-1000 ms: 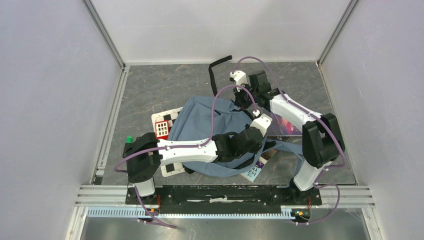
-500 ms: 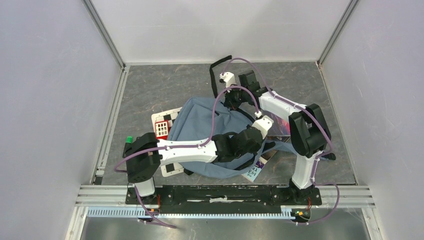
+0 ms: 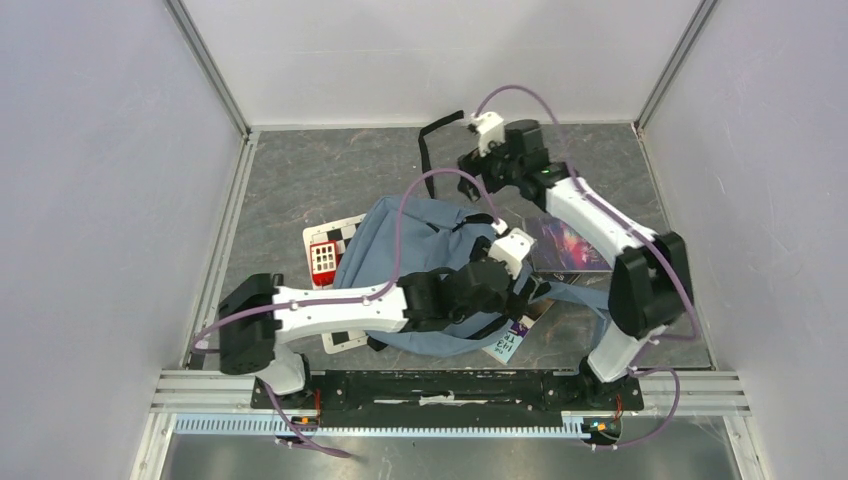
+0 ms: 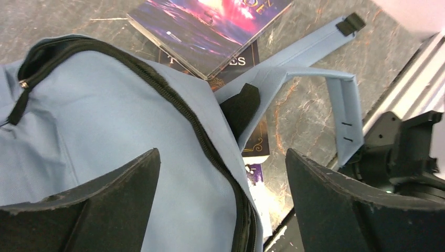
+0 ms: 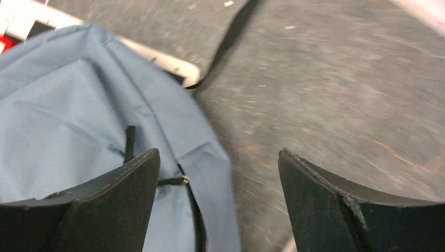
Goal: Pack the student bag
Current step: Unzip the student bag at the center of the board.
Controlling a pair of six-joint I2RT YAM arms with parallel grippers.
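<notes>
On the grey desk [image 3: 300,170], the student bag [image 3: 400,240] lies flat in the middle. The left gripper [image 4: 220,157] hangs over the bag's right edge, open wide and holding nothing. The right gripper [image 5: 218,155] is by the bag's far edge, wide and empty too. A purple book [image 3: 570,245] lies just right of the bag.
</notes>
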